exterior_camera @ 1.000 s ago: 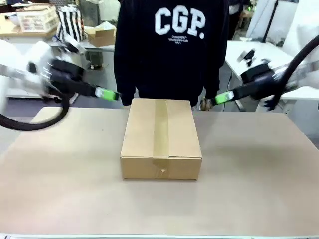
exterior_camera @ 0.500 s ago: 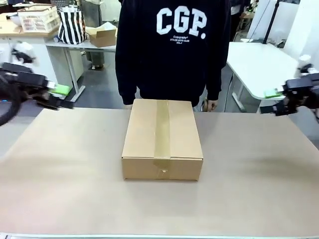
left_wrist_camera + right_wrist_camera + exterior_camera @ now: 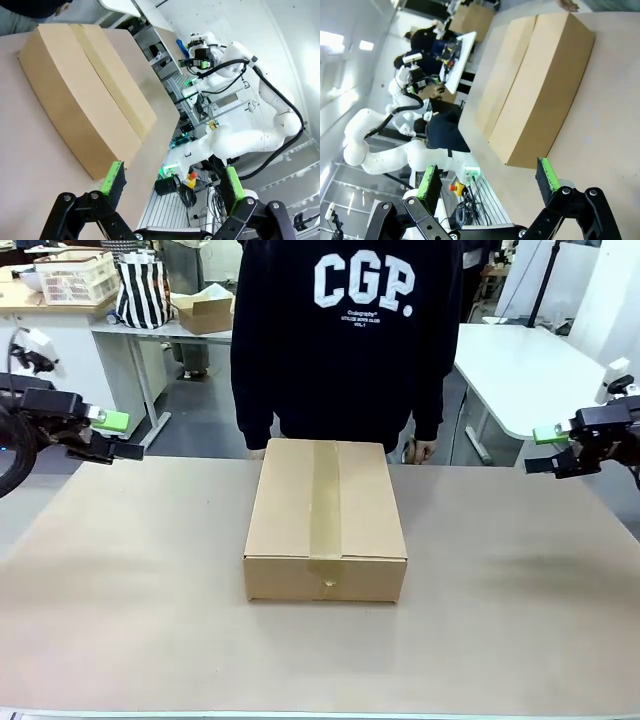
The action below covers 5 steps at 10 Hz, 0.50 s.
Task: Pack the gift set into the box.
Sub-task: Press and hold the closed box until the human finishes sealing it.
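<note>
The box (image 3: pixel 325 515) is a plain brown carton lying in the middle of the table, its top flaps shut and a strip of tape along the seam. It also shows in the left wrist view (image 3: pixel 85 95) and the right wrist view (image 3: pixel 535 95). My left gripper (image 3: pixel 125 436) hovers open over the table's far left edge, well clear of the box, with nothing between its green pads (image 3: pixel 172 176). Mirroring it at the far right edge, my right gripper (image 3: pixel 540 451) is open and empty (image 3: pixel 489 181). The gift set is out of view.
A person in a dark sweatshirt (image 3: pixel 345 340) stands at the far edge right behind the box, one hand (image 3: pixel 420 450) near its far right corner. Bare tabletop (image 3: pixel 520 580) lies around the box. A white table (image 3: pixel 510 370) stands behind on the right.
Both grippers have swung outward from the box's far corners to the table's left and right edges. The box has not moved.
</note>
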{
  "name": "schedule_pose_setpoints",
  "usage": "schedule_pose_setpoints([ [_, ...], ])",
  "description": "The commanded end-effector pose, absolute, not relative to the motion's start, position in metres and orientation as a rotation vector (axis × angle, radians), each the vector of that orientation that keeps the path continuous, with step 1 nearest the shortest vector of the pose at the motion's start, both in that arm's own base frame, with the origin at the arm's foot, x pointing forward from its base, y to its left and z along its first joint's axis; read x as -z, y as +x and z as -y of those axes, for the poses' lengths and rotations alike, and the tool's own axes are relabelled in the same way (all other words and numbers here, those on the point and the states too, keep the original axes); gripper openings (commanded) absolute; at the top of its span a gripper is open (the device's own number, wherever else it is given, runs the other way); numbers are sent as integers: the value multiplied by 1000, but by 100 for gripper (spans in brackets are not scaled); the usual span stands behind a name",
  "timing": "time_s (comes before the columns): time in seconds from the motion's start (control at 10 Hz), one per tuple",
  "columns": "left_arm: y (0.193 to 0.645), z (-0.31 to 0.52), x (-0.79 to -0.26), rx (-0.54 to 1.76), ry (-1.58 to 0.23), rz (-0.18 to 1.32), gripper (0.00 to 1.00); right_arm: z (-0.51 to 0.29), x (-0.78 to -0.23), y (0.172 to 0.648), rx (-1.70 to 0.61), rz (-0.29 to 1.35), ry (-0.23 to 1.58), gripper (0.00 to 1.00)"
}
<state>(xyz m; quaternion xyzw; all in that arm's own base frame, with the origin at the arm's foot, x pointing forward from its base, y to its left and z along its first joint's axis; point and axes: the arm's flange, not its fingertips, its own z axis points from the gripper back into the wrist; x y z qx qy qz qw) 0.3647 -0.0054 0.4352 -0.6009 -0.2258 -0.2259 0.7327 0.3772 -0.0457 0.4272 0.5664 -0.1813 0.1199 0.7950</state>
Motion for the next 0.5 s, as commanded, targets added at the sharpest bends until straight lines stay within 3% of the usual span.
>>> schedule_pose_setpoints([
  [0.0,366,3,-440,497,-1305,483,100,43,-435,378,-247,374,1224,100],
  [0.4,366,3,-440,497,-1305,483,100,43,-435,378,-247,374,1224,100],
])
